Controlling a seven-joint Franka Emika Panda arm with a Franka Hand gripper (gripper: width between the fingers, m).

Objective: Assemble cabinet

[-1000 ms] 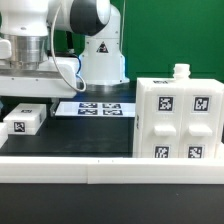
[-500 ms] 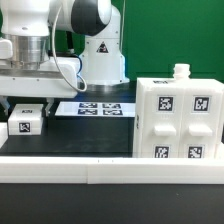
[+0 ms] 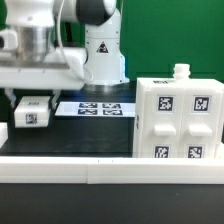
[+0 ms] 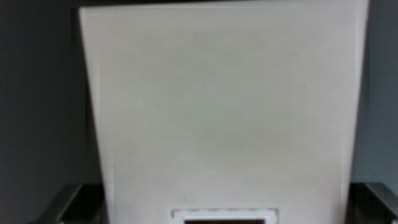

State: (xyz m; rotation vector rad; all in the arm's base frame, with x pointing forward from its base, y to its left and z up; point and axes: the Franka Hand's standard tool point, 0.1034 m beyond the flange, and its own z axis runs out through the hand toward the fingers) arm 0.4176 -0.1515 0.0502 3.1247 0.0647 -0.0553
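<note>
Clamping the white panel (image 3: 32,112) from either side, the gripper (image 3: 32,99) is closed onto its long edges. The wrist view shows dark fingers (image 4: 66,203) flanking it near its tagged end. That view alone reveals the panel as a long rectangle, its long axis crossing the line between the fingers. The exterior view shows its top and a short tagged face, turned toward the camera, near the marker board (image 3: 92,107). Well apart, at the exterior view's right, the cabinet box (image 3: 178,120) stands upright on the black table (image 3: 95,138), tags facing the camera.
</note>
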